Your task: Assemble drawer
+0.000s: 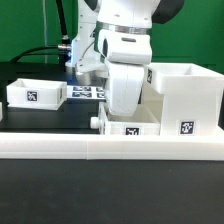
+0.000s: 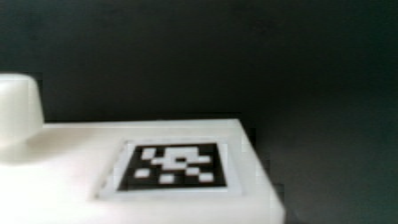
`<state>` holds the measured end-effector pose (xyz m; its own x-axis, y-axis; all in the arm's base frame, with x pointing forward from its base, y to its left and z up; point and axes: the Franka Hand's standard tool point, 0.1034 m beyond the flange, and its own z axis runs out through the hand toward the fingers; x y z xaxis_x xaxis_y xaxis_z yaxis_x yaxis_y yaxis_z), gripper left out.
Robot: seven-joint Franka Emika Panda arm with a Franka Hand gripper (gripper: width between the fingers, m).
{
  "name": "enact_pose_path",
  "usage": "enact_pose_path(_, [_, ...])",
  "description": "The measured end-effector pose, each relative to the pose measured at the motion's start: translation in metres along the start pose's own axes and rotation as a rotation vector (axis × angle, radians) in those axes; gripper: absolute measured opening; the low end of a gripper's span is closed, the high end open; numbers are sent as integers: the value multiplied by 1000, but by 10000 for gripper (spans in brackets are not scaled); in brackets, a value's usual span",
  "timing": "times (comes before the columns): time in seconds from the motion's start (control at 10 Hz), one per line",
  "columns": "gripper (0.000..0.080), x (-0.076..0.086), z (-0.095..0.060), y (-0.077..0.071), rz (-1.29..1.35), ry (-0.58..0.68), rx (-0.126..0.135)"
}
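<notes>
The drawer's large open-faced box housing (image 1: pixel 186 97) stands at the exterior view's right with a tag low on its front. One small tray (image 1: pixel 35 95) sits at the left. The second small tray (image 1: pixel 131 127) lies in the middle, next to the housing, with a small knob (image 1: pixel 97 124) on its left side. My gripper (image 1: pixel 127 110) reaches straight down onto this tray, and its fingertips are hidden behind the hand and the tray wall. The wrist view shows the tray's white surface (image 2: pixel 71 150) with its tag (image 2: pixel 175 166) and a rounded white stub (image 2: pixel 15 108). No fingers show clearly there.
A long low white rail (image 1: pixel 60 148) runs across the front, just before the middle tray and the housing. The marker board (image 1: pixel 86 92) lies flat behind, between the left tray and my arm. Black cables hang at the back left.
</notes>
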<state>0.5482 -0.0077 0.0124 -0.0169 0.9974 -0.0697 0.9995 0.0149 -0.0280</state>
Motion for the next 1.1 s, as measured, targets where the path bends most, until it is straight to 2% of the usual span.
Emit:
enact_pose_path(0.1, [42, 0, 0, 0, 1, 0, 0])
enact_pose_path(0.3, [42, 0, -1, -1, -2, -2, 16])
enact_pose_path(0.7, [42, 1, 0, 0, -6, -3, 12])
enact_pose_path(1.0, [42, 0, 2, -1, 2, 4, -24])
enact_pose_path(1.1, [42, 0, 2, -1, 3, 4, -25])
